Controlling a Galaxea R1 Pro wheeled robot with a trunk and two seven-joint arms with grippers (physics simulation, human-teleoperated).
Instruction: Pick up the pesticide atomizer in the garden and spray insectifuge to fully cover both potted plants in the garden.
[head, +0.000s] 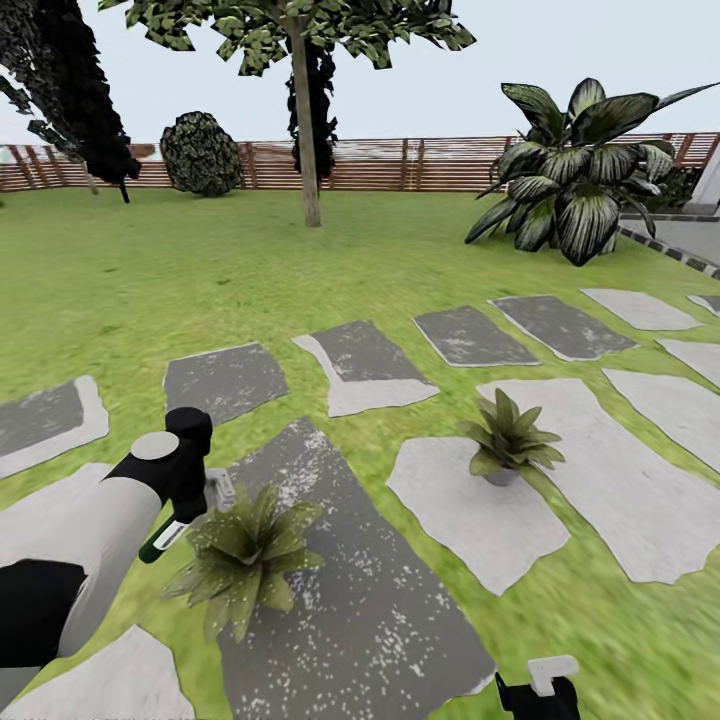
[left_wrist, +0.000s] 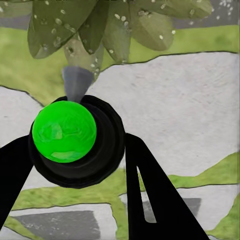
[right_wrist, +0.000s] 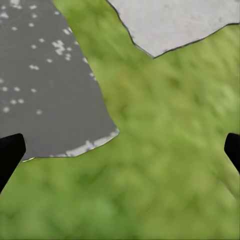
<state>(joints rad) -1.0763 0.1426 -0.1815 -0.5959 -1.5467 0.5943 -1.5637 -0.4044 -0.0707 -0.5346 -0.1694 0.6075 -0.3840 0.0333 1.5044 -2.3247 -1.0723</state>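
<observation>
The left arm (head: 95, 530) comes in from 8 o'clock in the head view. It is white and black, and it reaches up toward the middle. Its left gripper (left_wrist: 75, 150) pinches the pesticide atomizer (head: 165, 538) tight. The bottle is dark with a green-white mark, and it sticks out just beside the near potted plant (head: 243, 553). In the left wrist view a bright green round spot (left_wrist: 64, 131) sits on the bottle between the black fingers (left_wrist: 155, 195), and a grey puff of spray (left_wrist: 76, 82) points at the leaves. Those leaves have little white dots all over them.

The ground is a green lawn (head: 150, 290) with flat grey stepping stones (head: 365, 365). I count about fifteen stones, though some are cut off at the edges. The near plant stands on a dark speckled stone (head: 350, 590). The second potted plant (head: 508, 438), at 4 o'clock from the middle, sits in a small grey pot on a pale stone. So there are two potted plants.

Far back at 12 o'clock runs a brown wooden fence (head: 400, 165). One tall tree (head: 303, 110) stands before it. A big striped-leaf bush (head: 575, 170) grows at 2 o'clock.

The right gripper (right_wrist: 120, 150) is low at 5 o'clock in the head view. In the right wrist view its two black tips are spread wide apart over grass, with nothing between them.
</observation>
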